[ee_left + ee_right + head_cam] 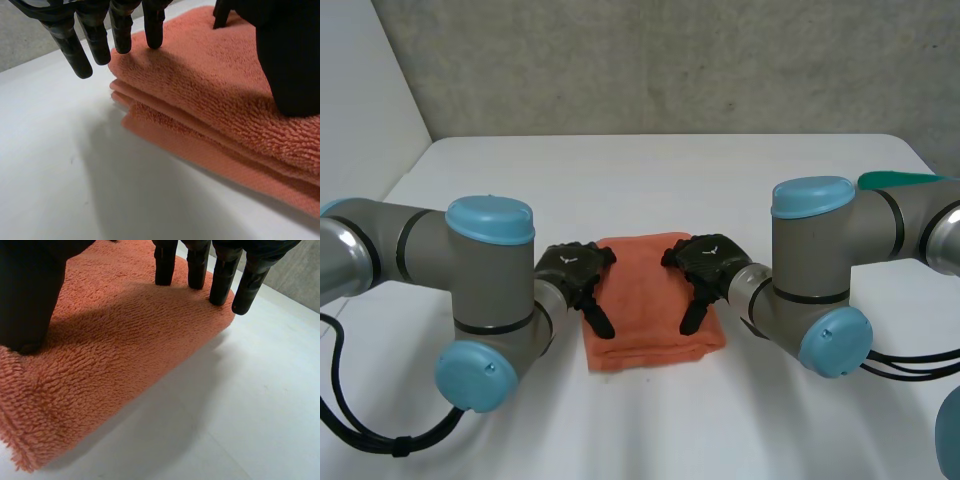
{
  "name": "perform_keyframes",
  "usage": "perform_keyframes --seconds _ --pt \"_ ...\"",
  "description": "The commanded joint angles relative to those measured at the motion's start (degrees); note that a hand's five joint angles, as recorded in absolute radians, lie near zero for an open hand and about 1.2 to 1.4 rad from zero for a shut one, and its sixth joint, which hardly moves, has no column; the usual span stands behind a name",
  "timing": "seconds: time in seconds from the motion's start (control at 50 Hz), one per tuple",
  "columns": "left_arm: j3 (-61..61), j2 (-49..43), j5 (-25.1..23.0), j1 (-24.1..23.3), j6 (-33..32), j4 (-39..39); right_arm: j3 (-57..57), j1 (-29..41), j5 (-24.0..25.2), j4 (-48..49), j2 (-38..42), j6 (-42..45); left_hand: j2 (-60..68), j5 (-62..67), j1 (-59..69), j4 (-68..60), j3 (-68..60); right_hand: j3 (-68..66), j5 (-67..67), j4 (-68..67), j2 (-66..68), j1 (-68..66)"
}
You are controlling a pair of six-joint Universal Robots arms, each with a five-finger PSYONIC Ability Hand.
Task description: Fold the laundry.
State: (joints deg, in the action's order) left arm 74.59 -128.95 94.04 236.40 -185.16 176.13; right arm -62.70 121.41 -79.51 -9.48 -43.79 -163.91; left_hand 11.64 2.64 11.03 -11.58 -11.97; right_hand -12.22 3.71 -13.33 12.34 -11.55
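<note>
A folded orange towel lies in several layers on the white table between my two hands. My left hand rests on the towel's left edge, its straight fingers touching the top layer near a corner, its thumb down on the cloth. My right hand rests on the right edge with straight fingers on the rounded fold and its thumb pressing the pile. Both hands are open and grip nothing.
A green object pokes out behind my right arm at the table's right side. A grey wall stands behind the table's far edge. Bare white tabletop lies around the towel.
</note>
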Motion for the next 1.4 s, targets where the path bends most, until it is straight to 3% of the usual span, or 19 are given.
perform_keyframes --seconds 0.02,0.22,0.34,0.54,0.68,0.8,0.96,1.18,1.4 --pt "-0.1 0.2 -0.4 -0.2 -3.1 -0.3 -0.5 -0.2 -0.1 0.1 -1.8 0.1 0.8 -0.2 1.4 -0.8 -0.4 -0.9 -0.6 0.2 0.8 -1.6" --pt "-0.7 6.9 -1.9 -0.5 -3.0 1.1 -8.7 -2.4 -0.2 6.2 -13.3 -3.6 -0.9 -1.9 -0.3 0.9 1.2 0.8 -2.3 1.9 -0.9 0.1" --pt "0.0 12.9 -7.8 -0.4 -2.7 3.2 -16.7 -6.7 -3.0 9.6 -21.7 -8.4 -1.1 -2.1 -0.5 1.0 1.4 1.6 -3.1 2.7 -1.8 1.0" --pt "0.2 20.5 -16.1 -0.4 -1.5 3.0 -26.4 -9.0 -3.9 9.7 -25.7 -9.7 -1.6 -2.6 -1.0 1.5 1.9 0.1 -1.6 1.2 -0.2 -0.5" --pt "-0.5 21.3 -18.2 -0.6 -1.4 2.7 -32.6 -8.6 -1.8 13.2 -25.8 -8.4 -1.6 -2.6 -1.0 1.5 1.9 -1.7 0.2 -0.6 1.6 -2.4" --pt "-0.8 21.3 -18.8 -0.7 -1.3 2.7 -34.9 -4.4 0.2 18.7 -24.9 -7.5 -1.6 -2.6 -1.0 1.5 1.9 -1.6 0.1 -0.5 1.4 -2.2" --pt "-1.6 21.3 -18.8 -0.5 -1.3 2.2 -32.3 3.7 -0.5 22.4 -19.6 -4.2 -1.6 -2.6 -1.0 1.5 1.9 -1.1 -0.4 0.0 0.9 -1.7" --pt "-5.1 20.6 -20.5 -0.7 -1.4 -1.8 -28.9 8.9 -4.2 25.8 -13.5 -2.0 -1.4 -2.4 -0.8 1.4 1.8 -0.6 -0.9 0.6 0.4 -1.2" --pt "-5.4 20.8 -20.7 -0.4 -1.3 -1.9 -25.6 9.5 -6.7 26.4 -9.0 1.7 -1.4 -2.4 -0.8 1.4 1.8 -1.7 0.2 -0.6 1.6 -2.4"
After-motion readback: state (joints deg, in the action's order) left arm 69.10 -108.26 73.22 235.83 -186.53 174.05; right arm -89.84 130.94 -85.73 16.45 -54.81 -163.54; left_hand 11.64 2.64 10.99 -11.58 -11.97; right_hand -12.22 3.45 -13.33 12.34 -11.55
